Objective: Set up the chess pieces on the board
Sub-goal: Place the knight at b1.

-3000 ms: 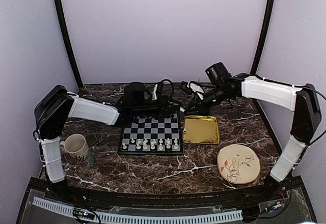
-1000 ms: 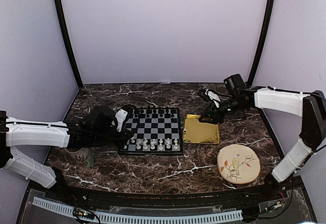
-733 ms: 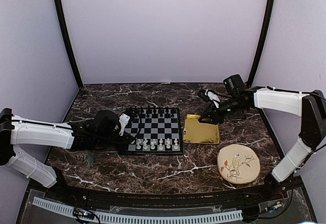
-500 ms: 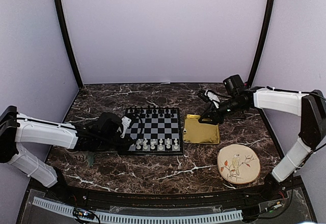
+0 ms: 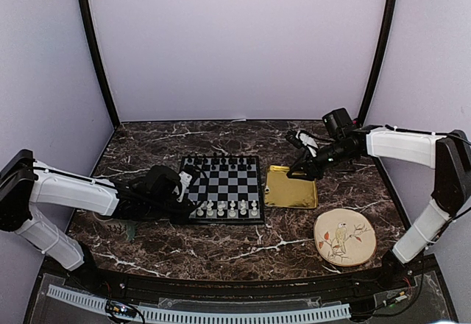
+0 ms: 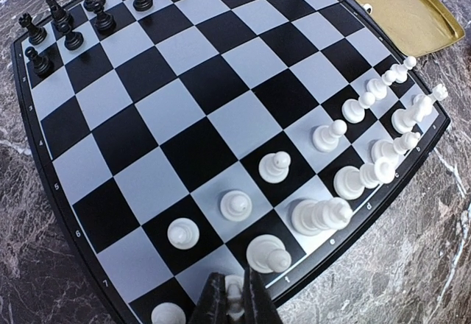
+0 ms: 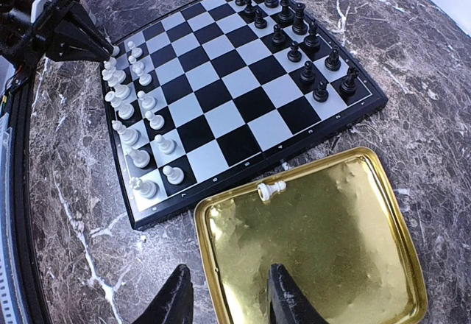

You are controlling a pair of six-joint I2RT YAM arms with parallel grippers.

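Observation:
The board (image 5: 221, 185) lies mid-table, with black chessmen (image 5: 217, 162) along its far rows and white chess pieces (image 5: 221, 208) in its two near rows. My left gripper (image 5: 193, 194) is low at the board's near-left corner. In the left wrist view (image 6: 234, 306) it is shut on a white piece (image 6: 234, 291) standing in the edge row of the board (image 6: 184, 110). My right gripper (image 5: 294, 171) hovers open and empty over the gold tray (image 7: 316, 250). One white pawn (image 7: 271, 189) lies on its side at the tray's rim nearest the board (image 7: 221, 96).
The gold tray (image 5: 291, 191) sits against the board's right side. A round bird-painted plate (image 5: 344, 237) lies at the near right. A mug (image 5: 110, 221) is mostly hidden under my left arm at the near left. Purple walls close in the table.
My left arm has moved left and nearer across the board to its near-left corner. The right arm and the tray have stayed still over the last second.

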